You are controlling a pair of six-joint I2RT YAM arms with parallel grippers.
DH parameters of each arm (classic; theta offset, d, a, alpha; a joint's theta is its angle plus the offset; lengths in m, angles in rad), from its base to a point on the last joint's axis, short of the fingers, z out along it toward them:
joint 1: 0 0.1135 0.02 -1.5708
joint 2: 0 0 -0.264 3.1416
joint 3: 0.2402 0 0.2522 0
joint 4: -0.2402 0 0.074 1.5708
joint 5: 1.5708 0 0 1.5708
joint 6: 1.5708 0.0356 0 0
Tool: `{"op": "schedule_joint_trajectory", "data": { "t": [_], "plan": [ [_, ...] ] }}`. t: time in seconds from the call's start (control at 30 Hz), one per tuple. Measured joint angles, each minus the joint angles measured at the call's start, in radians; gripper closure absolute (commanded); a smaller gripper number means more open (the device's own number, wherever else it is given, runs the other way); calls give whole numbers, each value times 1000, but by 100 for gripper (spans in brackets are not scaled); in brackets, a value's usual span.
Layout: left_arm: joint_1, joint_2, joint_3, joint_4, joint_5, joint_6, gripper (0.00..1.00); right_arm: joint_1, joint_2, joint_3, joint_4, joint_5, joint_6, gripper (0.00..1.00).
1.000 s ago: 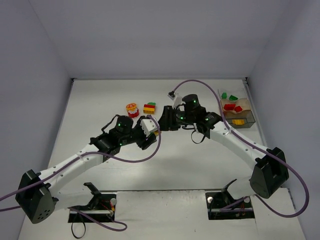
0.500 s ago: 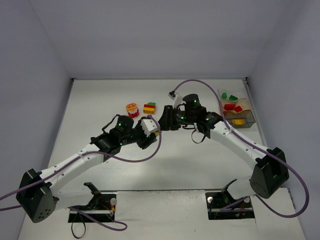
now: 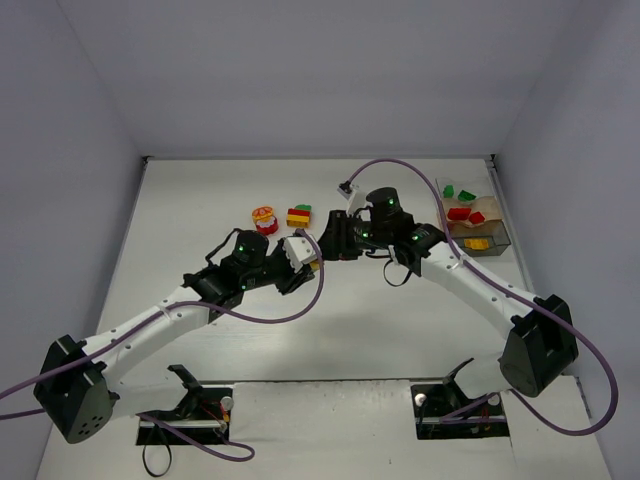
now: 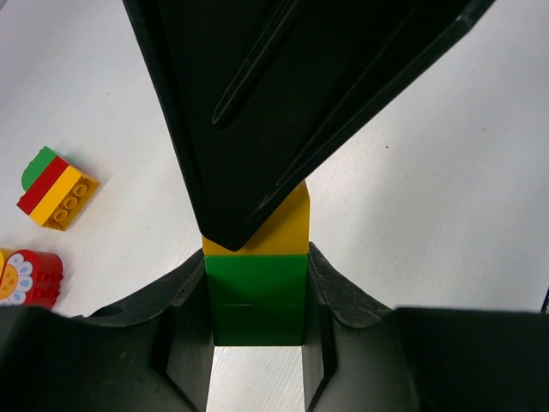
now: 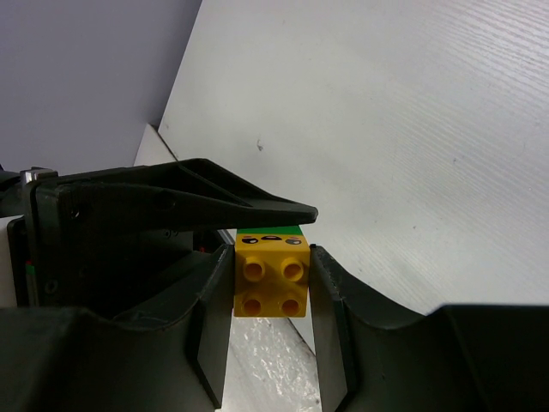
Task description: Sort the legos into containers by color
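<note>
A yellow brick [image 5: 271,283] joined to a green brick [image 4: 257,296] hangs above the table between both grippers. My left gripper [image 4: 257,257] is shut on the green brick. My right gripper [image 5: 271,256] is shut on the yellow brick. The two grippers meet nose to nose at mid-table [image 3: 318,250]. A green-red-yellow-orange stack [image 3: 298,216] and a round red-yellow piece [image 3: 265,219] lie just behind them. The tan tray [image 3: 480,254] at the right holds green legos [image 3: 455,193] in its far compartment, red ones [image 3: 462,214] in the middle and a yellow-orange one [image 3: 478,243] nearest.
The table's back edge meets the wall behind the loose pieces. The right wall runs close beside the tray. Purple cables loop over both arms.
My left gripper has closed onto the green brick and shifted slightly toward the right gripper. The right gripper has held still on the yellow brick.
</note>
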Motion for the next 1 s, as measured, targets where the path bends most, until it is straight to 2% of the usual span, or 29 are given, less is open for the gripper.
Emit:
{"op": "schedule_joint_trajectory", "data": {
  "t": [0.3, 0.6, 0.77, 1.0],
  "plan": [
    [-3, 12, 0, 36, 0, -4, 100, -58, 0, -11, 3, -79, -1, 100],
    [-3, 15, -20, 26, -6, -10, 100, -235, -43, -18, -51, -77, -75, 100],
    [-3, 15, -20, 25, -16, -11, 100, -290, -72, -18, -140, 48, -126, 100],
    [-3, 11, -20, 14, -80, -11, 100, -644, -85, -17, -224, 416, -132, 100]
  ]
}}
